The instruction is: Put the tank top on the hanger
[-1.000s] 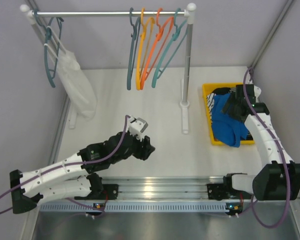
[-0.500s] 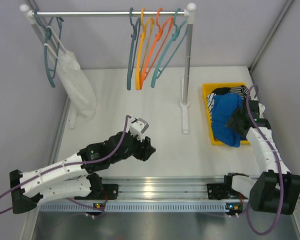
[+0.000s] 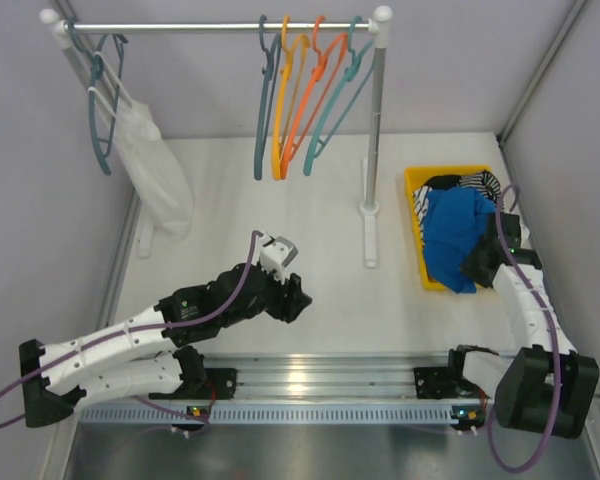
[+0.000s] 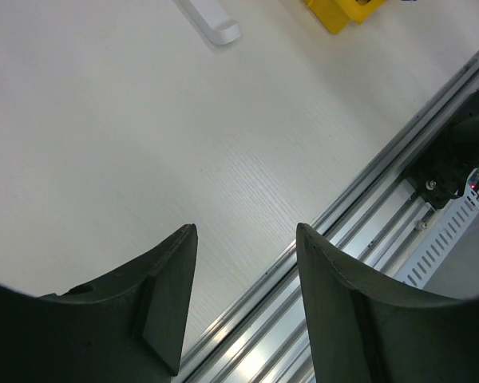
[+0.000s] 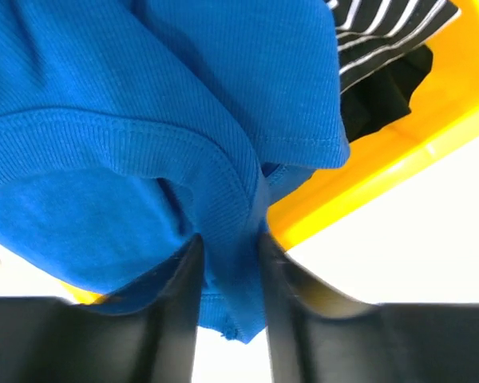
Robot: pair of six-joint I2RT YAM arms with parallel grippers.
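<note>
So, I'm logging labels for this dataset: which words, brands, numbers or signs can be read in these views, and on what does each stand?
No text can be read in any view.
tank top: plain blue, with no print or tag showing.
yellow bin: no lettering visible.

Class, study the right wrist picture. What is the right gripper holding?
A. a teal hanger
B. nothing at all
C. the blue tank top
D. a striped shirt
C: the right gripper is shut on a fold of the blue tank top, with the rim of the yellow bin showing behind it.
</note>
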